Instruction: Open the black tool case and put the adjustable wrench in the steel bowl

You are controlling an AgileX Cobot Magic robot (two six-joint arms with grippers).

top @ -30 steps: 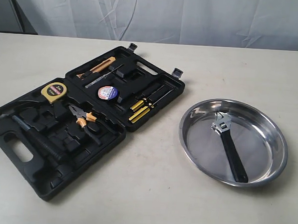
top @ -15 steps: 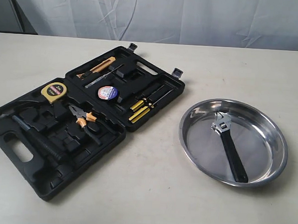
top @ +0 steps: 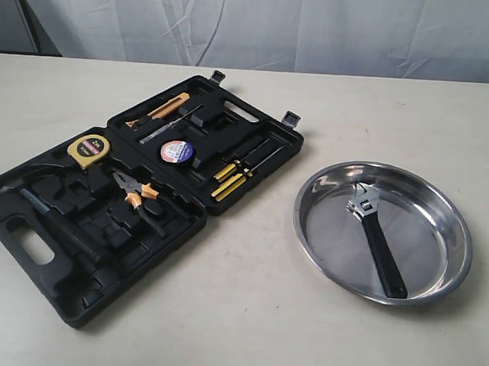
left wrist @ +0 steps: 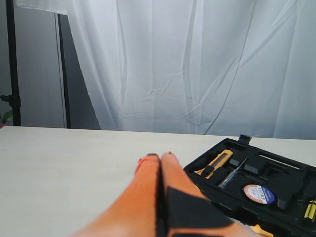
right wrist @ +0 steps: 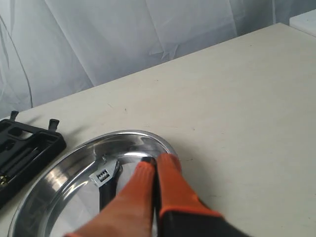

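The black tool case [top: 92,282] lies open flat on the table at the left, its lid half [left wrist: 276,207] also in the left wrist view. The adjustable wrench [top: 377,239] rests inside the steel bowl [top: 456,219] at the right, silver head toward the back. My right gripper [right wrist: 156,159] is shut and empty, held in front of the steel bowl [right wrist: 54,168], short of it. My left gripper [left wrist: 160,156] is shut and empty, over bare table beside the case. Neither arm shows in the exterior view.
The case holds a yellow tape measure [top: 88,148], orange-handled pliers [top: 139,194], a roll of tape [top: 177,152], yellow-tipped screwdrivers [top: 233,174], a yellow knife [top: 166,107] and a long black ribbed-handled tool [top: 62,227]. A white curtain hangs behind the table.
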